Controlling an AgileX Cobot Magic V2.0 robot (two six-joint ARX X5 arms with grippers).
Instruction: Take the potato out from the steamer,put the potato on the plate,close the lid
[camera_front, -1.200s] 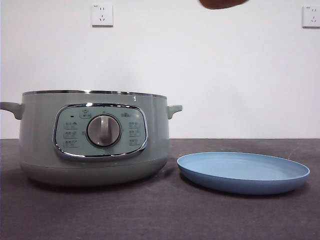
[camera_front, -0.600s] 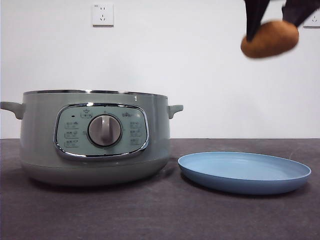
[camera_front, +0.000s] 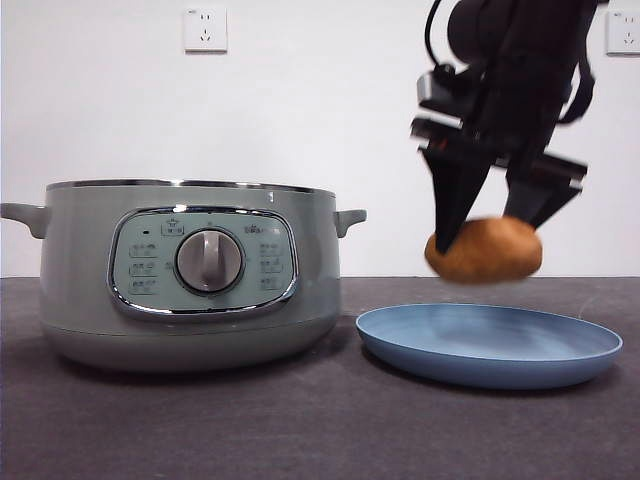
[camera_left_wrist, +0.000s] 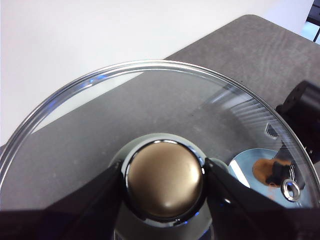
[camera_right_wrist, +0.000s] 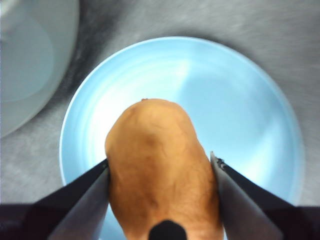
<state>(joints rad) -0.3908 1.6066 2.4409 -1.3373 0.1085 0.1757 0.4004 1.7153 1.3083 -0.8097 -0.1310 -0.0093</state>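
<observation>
My right gripper (camera_front: 487, 225) is shut on the orange-brown potato (camera_front: 484, 250) and holds it a little above the light-blue plate (camera_front: 488, 343). In the right wrist view the potato (camera_right_wrist: 162, 167) sits between the jaws, over the middle of the plate (camera_right_wrist: 245, 100). The sage-green steamer (camera_front: 190, 270) stands open at the left, with no lid on it. My left gripper (camera_left_wrist: 164, 180) is shut on the knob (camera_left_wrist: 164, 180) of the glass lid (camera_left_wrist: 90, 130) and holds it up, out of the front view.
The dark grey table (camera_front: 320, 430) carries the pot and the plate side by side. A white wall with two sockets (camera_front: 205, 28) stands behind. The pot's right handle (camera_front: 350, 218) points toward the plate. The pot's rim (camera_right_wrist: 30, 65) shows in the right wrist view.
My right gripper has come down from the top right with the potato, from high above the plate to just over it. The pot and plate have not moved.
</observation>
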